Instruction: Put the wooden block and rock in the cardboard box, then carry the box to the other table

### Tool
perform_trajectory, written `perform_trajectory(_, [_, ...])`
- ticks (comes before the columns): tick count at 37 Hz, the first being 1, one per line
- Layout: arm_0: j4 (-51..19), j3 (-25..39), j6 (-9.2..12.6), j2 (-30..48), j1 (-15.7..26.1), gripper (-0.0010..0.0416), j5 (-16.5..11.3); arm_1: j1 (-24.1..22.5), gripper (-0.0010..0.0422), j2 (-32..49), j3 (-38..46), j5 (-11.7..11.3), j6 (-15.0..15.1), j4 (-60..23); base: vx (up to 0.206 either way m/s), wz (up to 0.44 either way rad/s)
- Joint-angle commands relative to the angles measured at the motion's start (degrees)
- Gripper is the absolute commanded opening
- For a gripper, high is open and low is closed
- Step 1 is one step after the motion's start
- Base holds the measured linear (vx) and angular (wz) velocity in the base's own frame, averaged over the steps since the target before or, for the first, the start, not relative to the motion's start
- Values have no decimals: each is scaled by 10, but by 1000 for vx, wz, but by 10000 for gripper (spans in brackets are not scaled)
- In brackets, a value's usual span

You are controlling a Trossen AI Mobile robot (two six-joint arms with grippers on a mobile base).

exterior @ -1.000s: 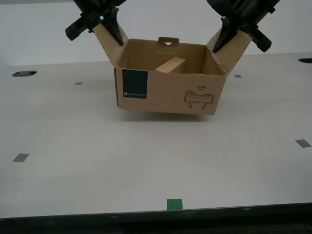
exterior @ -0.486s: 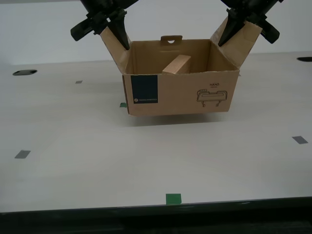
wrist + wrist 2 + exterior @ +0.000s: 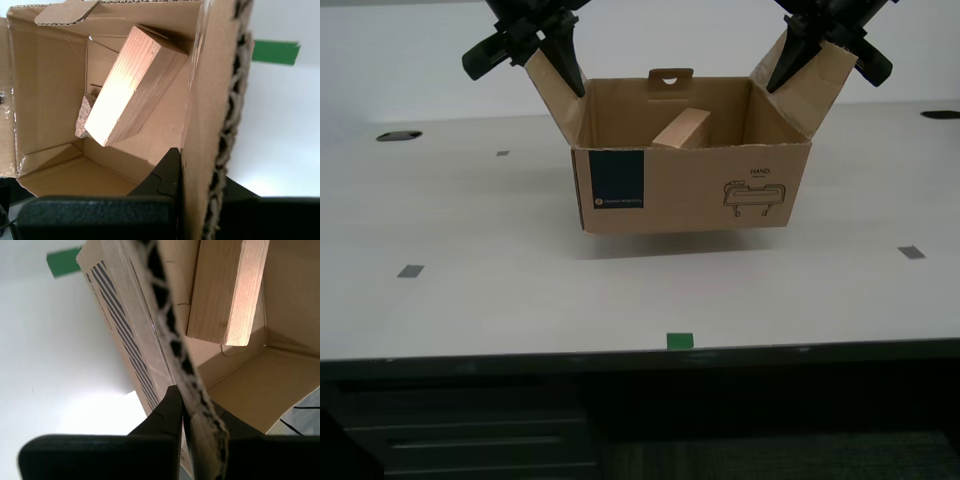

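Observation:
The cardboard box (image 3: 690, 190) hangs just above the smooth pale table (image 3: 500, 300), held by its two splayed side flaps. One arm's gripper (image 3: 555, 60) pinches the flap at the exterior view's left. Another arm's gripper (image 3: 800, 55) pinches the flap at the exterior view's right. My first gripper (image 3: 200, 185) is shut on a flap (image 3: 210, 100). My second gripper (image 3: 197, 415) is shut on the other flap (image 3: 165, 315). Inside the box the wooden block (image 3: 682, 128) (image 3: 130, 85) (image 3: 220, 290) leans tilted. The rock (image 3: 82, 117) peeks out under its lower end. The other table is out of view.
Grey tape squares (image 3: 410, 271) (image 3: 911, 252) and a green tape mark (image 3: 679, 341) lie on the table. The green mark is at the table's front edge. Dark cable holes (image 3: 398, 135) sit near the back. Dark drawers (image 3: 460, 430) show below the tabletop.
The whole scene has shifted, so the camera has moved back: the table's front edge sits higher and drawers now show. The box has levelled out and stays held by both flaps.

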Motion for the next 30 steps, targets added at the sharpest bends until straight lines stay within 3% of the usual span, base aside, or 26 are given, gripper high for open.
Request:
perform_trajectory(1, [0,0,-3,-1,2,-1,-11,-1,-1,-1,0,16,1,-6,-145,27])
perform_trajectory(8, [-2,0,6,-1,2,-1,-11,-2,-1,-7,0,19,24,-5,-134,14])
perform_trajectory(11, [-4,0,7,-1,2,-1,-11,-2,-1,-8,0,30,25,-6,-128,-9])
perform_trajectory(30, [-8,0,12,-1,2,-1,-11,-2,-1,-8,-2,30,27,-1,-136,-28])
